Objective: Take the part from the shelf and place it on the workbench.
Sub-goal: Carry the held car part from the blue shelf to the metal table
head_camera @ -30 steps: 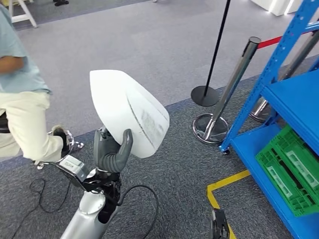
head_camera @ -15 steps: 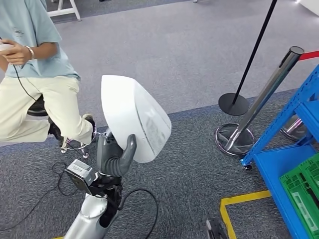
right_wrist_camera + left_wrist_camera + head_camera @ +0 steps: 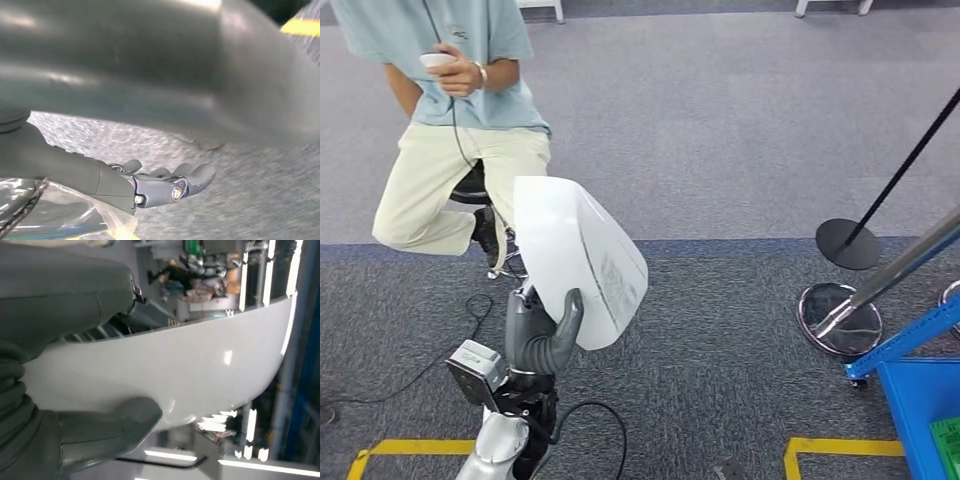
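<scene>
The robot's left hand [image 3: 535, 335] grips a smooth white curved plastic shell part [image 3: 576, 260], thumb wrapped over the lower front edge, other fingers behind it. The part is held up in the air above grey carpet [image 3: 712, 150], tilted w/ its broad face toward the right and faint grey markings on that face. Left wrist view shows the same: thick grey thumb [image 3: 109, 427] pressed on the glossy white shell [image 3: 170, 375], darker fingers on the opposite side.

The right hand [image 3: 162, 182] hangs over speckled grey carpet, fingers extended and close together, slightly curved, nothing in them.

A person in a light blue shirt and cream trousers [image 3: 448, 170] sits on a stool just behind the part, holding a small white controller [image 3: 437, 60] w/ a cable. A black cable [image 3: 599, 430] loops on the floor near the arm. Yellow floor tape [image 3: 841, 445] runs along the lower edge. At right: a blue metal shelf frame [image 3: 916, 350], a chrome barrier post [image 3: 886, 280] on a round base, and a black post w/ a black disc base [image 3: 848, 243] behind it.
</scene>
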Robot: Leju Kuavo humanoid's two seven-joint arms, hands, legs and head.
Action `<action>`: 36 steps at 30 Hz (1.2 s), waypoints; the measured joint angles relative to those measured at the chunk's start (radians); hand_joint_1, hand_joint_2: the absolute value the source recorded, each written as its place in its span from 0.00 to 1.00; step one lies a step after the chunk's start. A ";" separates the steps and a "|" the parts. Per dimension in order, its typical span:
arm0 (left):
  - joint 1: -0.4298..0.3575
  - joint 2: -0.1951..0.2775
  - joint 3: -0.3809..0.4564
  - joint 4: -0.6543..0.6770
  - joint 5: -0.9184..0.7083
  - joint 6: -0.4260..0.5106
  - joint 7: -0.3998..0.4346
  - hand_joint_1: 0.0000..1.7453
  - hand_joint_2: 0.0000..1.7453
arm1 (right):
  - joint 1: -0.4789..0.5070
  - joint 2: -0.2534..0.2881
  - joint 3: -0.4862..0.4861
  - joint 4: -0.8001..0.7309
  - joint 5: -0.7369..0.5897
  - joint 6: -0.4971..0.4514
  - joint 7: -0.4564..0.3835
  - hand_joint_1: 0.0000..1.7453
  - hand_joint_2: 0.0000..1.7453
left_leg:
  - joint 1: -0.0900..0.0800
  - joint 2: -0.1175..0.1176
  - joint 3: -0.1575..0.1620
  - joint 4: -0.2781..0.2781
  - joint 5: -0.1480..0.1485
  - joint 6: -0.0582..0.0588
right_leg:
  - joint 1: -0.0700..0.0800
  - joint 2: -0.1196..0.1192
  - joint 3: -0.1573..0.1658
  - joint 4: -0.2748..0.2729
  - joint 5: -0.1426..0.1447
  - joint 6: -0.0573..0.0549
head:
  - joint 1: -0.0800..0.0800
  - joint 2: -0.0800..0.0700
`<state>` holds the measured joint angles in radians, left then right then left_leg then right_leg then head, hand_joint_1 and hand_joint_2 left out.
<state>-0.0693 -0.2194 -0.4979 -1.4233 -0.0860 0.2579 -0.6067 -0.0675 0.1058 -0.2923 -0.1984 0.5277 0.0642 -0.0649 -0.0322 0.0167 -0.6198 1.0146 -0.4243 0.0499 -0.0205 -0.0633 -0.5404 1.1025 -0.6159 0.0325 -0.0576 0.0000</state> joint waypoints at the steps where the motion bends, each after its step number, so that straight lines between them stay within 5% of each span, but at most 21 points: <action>1: 0.001 0.000 -0.001 -0.002 -0.003 -0.001 0.000 1.00 1.00 | 0.001 -0.003 0.005 0.000 0.005 0.002 -0.003 0.00 0.00 | 0.001 -0.013 0.003 -0.002 -0.001 0.003 | 0.000 0.034 -0.032 0.060 -0.022 0.000 | 0.003 0.000; 3: 0.008 0.002 -0.002 -0.003 -0.008 0.000 0.001 1.00 1.00 | 0.006 -0.009 0.015 0.001 0.013 0.004 -0.008 0.00 0.00 | 0.002 -0.043 0.005 0.000 -0.004 0.007 | 0.000 0.060 -0.109 0.173 -0.050 0.004 | 0.006 0.000; 5: 0.017 0.004 -0.002 -0.005 -0.014 0.000 0.003 1.00 1.00 | 0.012 -0.014 0.022 0.001 0.020 0.010 -0.012 0.00 0.00 | 0.005 -0.076 0.007 0.005 -0.008 0.004 | -0.001 0.063 -0.138 0.170 -0.006 0.008 | 0.006 0.000; 8: 0.023 0.006 0.000 -0.012 -0.017 0.004 0.004 1.00 1.00 | 0.015 -0.020 0.029 0.002 0.026 0.021 -0.014 0.00 0.00 | 0.011 -0.120 0.007 0.026 -0.023 -0.012 | -0.009 0.107 -0.081 0.004 0.099 0.013 | 0.007 0.000; 10: 0.026 0.006 0.002 -0.019 -0.011 0.010 0.000 1.00 1.00 | 0.015 -0.022 0.031 0.004 0.028 0.025 -0.014 0.00 0.00 | 0.013 -0.139 0.001 0.036 -0.028 -0.022 | -0.008 0.132 -0.057 -0.038 0.103 0.006 | 0.009 0.000; 12: 0.030 0.008 0.005 -0.025 -0.005 0.015 -0.002 1.00 1.00 | 0.014 -0.023 0.032 0.005 0.030 0.026 -0.014 0.00 0.00 | 0.016 -0.152 -0.003 0.038 -0.028 -0.029 | -0.006 0.117 -0.050 -0.042 0.104 -0.005 | 0.010 0.000; 14: 0.034 0.010 0.008 -0.031 -0.001 0.017 -0.003 1.00 1.00 | 0.014 -0.023 0.035 0.005 0.032 0.027 -0.014 0.00 0.00 | 0.014 -0.115 -0.014 0.064 -0.044 -0.037 | -0.007 0.095 -0.044 -0.046 0.105 -0.016 | 0.005 0.000; 16: 0.034 0.010 0.008 -0.035 -0.001 0.018 -0.004 1.00 1.00 | 0.017 -0.024 0.039 0.005 0.032 0.028 -0.015 0.00 0.00 | 0.015 -0.053 -0.060 0.160 -0.093 -0.048 | -0.005 0.070 -0.037 -0.048 0.101 -0.025 | -0.004 0.000; 19: 0.038 0.012 0.009 -0.035 -0.001 0.017 -0.004 1.00 1.00 | 0.021 -0.026 0.040 0.005 0.033 0.028 -0.014 0.00 0.00 | 0.024 -0.026 -0.140 0.316 -0.141 -0.055 | 0.000 0.024 -0.031 -0.048 0.093 -0.030 | -0.007 0.000; 21: 0.041 0.013 0.010 -0.036 0.000 0.018 -0.004 1.00 1.00 | 0.020 -0.027 0.041 0.005 0.033 0.028 -0.014 0.00 0.00 | 0.024 -0.019 -0.116 0.263 -0.092 -0.049 | 0.002 -0.002 -0.023 -0.048 0.086 -0.029 | -0.006 0.000; 23: 0.040 0.013 0.011 -0.039 0.001 0.017 -0.004 1.00 1.00 | 0.018 -0.027 0.041 0.005 0.033 0.028 -0.014 0.00 0.00 | 0.013 0.020 -0.048 0.128 -0.033 -0.036 | 0.004 -0.026 -0.012 -0.049 0.078 -0.025 | -0.006 0.000; 25: 0.037 0.012 0.011 -0.043 0.002 0.017 -0.005 1.00 1.00 | 0.017 -0.027 0.041 0.005 0.033 0.030 -0.014 0.00 0.00 | -0.002 0.055 -0.009 0.048 -0.020 -0.023 | 0.006 -0.049 -0.004 -0.052 0.071 -0.016 | -0.007 0.000; 28: 0.038 0.012 0.014 -0.045 0.003 0.017 -0.006 1.00 1.00 | 0.010 -0.027 0.041 0.004 0.034 0.038 -0.013 0.00 0.00 | -0.006 0.030 0.001 0.023 -0.021 -0.010 | 0.005 -0.073 0.009 -0.060 0.063 -0.001 | -0.005 0.000; 30: 0.034 0.009 0.016 -0.045 0.005 0.012 -0.006 1.00 1.00 | 0.004 -0.027 0.041 0.004 0.034 0.043 -0.011 0.00 0.00 | 0.002 0.005 0.014 0.006 -0.014 -0.001 | 0.003 -0.021 -0.007 -0.018 0.037 0.005 | -0.002 0.000; 32: 0.029 0.006 0.015 -0.044 0.006 0.005 -0.006 1.00 1.00 | 0.004 -0.029 0.041 0.004 0.034 0.046 -0.006 0.00 0.00 | 0.008 -0.020 0.020 0.001 -0.011 0.004 | 0.002 0.045 -0.073 0.099 -0.011 0.007 | 0.004 0.000; 33: 0.028 0.005 0.015 -0.042 0.006 0.003 -0.004 1.00 1.00 | 0.005 -0.031 0.041 0.004 0.034 0.044 -0.003 0.00 0.00 | 0.009 -0.034 0.020 0.001 -0.012 0.005 | 0.002 0.056 -0.112 0.159 -0.027 0.008 | 0.006 0.000; 34: 0.028 0.005 0.014 -0.039 0.006 0.001 -0.003 1.00 1.00 | 0.007 -0.033 0.041 0.004 0.035 0.040 -0.002 0.00 0.00 | 0.009 -0.050 0.021 0.002 -0.013 0.006 | 0.001 0.060 -0.142 0.197 -0.028 0.010 | 0.007 0.000; 36: 0.028 0.005 0.014 -0.034 0.006 0.001 0.000 1.00 1.00 | 0.010 -0.036 0.041 0.004 0.037 0.025 -0.003 0.00 0.00 | 0.010 -0.084 0.025 0.005 -0.017 0.003 | 0.001 0.066 -0.152 0.162 0.030 0.012 | 0.007 0.000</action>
<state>-0.0414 -0.2144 -0.4844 -1.4570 -0.0805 0.2586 -0.6066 -0.0577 0.0701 -0.2510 -0.1942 0.5644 0.0891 -0.0681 -0.0221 -0.0670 -0.5952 1.0192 -0.4410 0.0528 -0.0199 0.0024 -0.6920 1.2641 -0.5860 0.0442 -0.0502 0.0000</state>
